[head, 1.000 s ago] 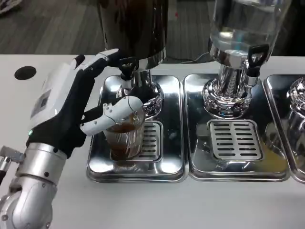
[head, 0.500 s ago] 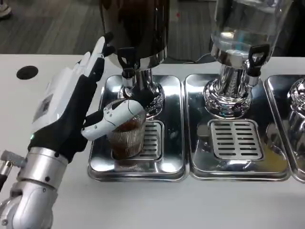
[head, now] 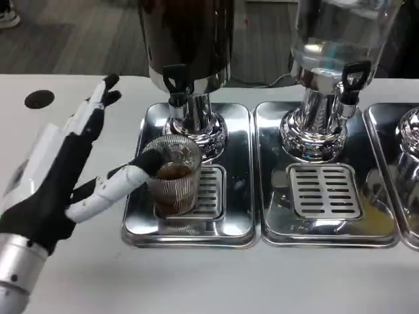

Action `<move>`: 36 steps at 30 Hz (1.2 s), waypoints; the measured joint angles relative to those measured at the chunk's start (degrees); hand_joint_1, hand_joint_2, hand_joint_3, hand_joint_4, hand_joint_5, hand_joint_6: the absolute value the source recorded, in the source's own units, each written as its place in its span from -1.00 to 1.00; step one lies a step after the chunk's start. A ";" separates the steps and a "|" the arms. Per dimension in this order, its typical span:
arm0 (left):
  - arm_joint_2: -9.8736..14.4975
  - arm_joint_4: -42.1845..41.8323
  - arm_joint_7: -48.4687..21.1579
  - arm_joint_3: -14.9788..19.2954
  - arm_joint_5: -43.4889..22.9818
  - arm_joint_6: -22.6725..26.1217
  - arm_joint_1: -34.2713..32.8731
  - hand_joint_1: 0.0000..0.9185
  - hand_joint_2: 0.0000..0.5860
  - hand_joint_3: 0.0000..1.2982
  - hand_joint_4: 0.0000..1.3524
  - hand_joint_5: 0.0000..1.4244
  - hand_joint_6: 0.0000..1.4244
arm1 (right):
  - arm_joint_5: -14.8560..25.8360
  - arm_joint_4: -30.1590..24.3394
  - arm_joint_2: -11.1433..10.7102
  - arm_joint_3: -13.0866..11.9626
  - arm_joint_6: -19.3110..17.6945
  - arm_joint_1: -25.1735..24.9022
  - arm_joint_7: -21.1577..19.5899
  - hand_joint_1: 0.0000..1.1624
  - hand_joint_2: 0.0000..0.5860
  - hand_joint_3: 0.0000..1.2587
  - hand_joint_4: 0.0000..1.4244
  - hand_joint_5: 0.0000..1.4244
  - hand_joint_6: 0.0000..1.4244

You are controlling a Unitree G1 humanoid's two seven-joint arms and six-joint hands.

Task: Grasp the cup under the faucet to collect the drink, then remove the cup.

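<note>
A ribbed clear cup [head: 173, 178] partly filled with brown drink stands on the left drip tray [head: 232, 226], just in front of the black faucet [head: 175, 81] of the dark dispenser [head: 186, 36]. My left hand [head: 62, 173] lies to the cup's left with its fingers stretched out towards the table's back. Only the thumb's tip [head: 148, 163] reaches the cup's left wall near the rim. Nothing is gripped.
A second dispenser [head: 334, 46] of clear liquid with a black tap [head: 349, 82] stands on the middle tray [head: 324, 190]. A third tray's edge [head: 393, 170] shows at the far right. A black round hole [head: 39, 99] marks the table at the back left.
My left hand has drawn back to the left. Its thumb has slid off the cup's rim to the cup's side. The cup has stayed in place.
</note>
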 measured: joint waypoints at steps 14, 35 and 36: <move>14.93 3.17 -12.36 14.28 -4.92 -12.03 12.10 -0.99 -1.00 -1.00 -1.00 -1.00 -1.00 | -0.75 0.00 1.94 2.54 2.40 -1.72 0.08 0.32 0.64 -0.32 -0.45 -0.50 -0.67; 18.64 22.79 -6.78 19.79 -0.06 -32.47 15.04 -1.00 -1.00 -1.00 -1.00 -1.00 -1.00 | -2.51 -1.09 2.39 7.80 7.49 -5.06 1.11 0.38 0.17 -0.60 -0.57 -0.60 -0.63; 18.64 23.50 -6.14 19.79 0.43 -32.97 14.82 -1.00 -1.00 -1.00 -1.00 -1.00 -1.00 | -2.53 -0.93 2.37 7.99 7.57 -5.19 1.11 0.40 0.12 -0.61 -0.59 -0.60 -0.62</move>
